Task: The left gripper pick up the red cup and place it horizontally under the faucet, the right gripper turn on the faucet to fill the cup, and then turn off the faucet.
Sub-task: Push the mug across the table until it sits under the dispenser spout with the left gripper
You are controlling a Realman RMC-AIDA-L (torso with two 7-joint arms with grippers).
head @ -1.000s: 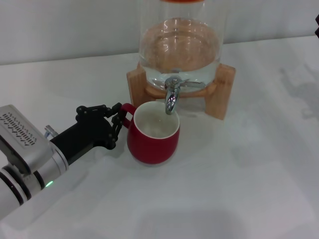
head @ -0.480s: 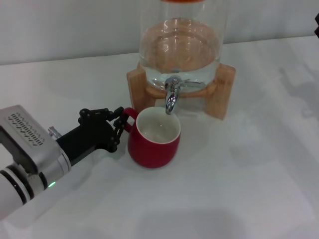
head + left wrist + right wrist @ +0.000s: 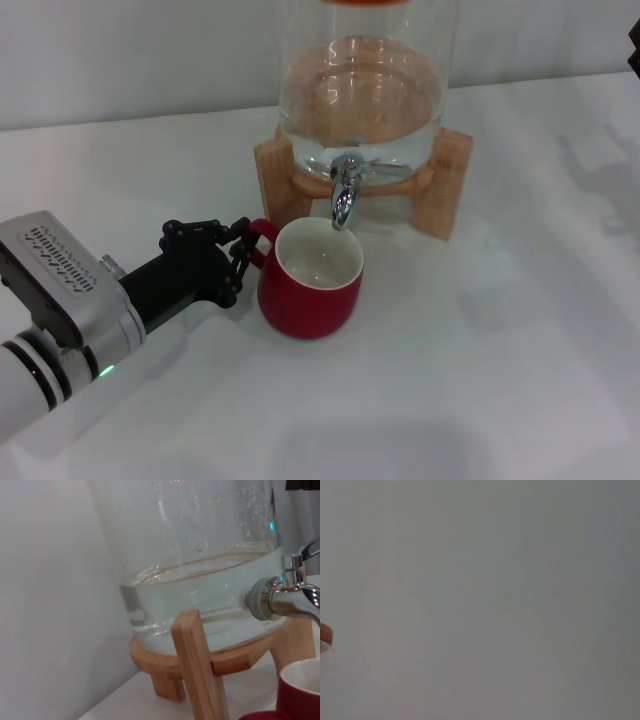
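A glossy dark-red ceramic cup [image 3: 309, 292] with a shiny white inside sits on a smooth, matt white table [image 3: 480, 380]. The faucet [image 3: 343, 195] is polished chrome, mirror-bright. Behind it, a clear glass jar [image 3: 365, 80] rests in a pale, smooth wooden stand [image 3: 445, 185]. The left gripper [image 3: 238, 260] is matt black, its housing [image 3: 60, 275] ribbed light-grey.

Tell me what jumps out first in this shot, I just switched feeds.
The red cup stands upright on the white table, its open mouth right below the chrome faucet of the glass dispenser in its wooden stand. The left gripper reaches in from the robot's left, its tool closed on the cup's handle. The right gripper is out of sight.
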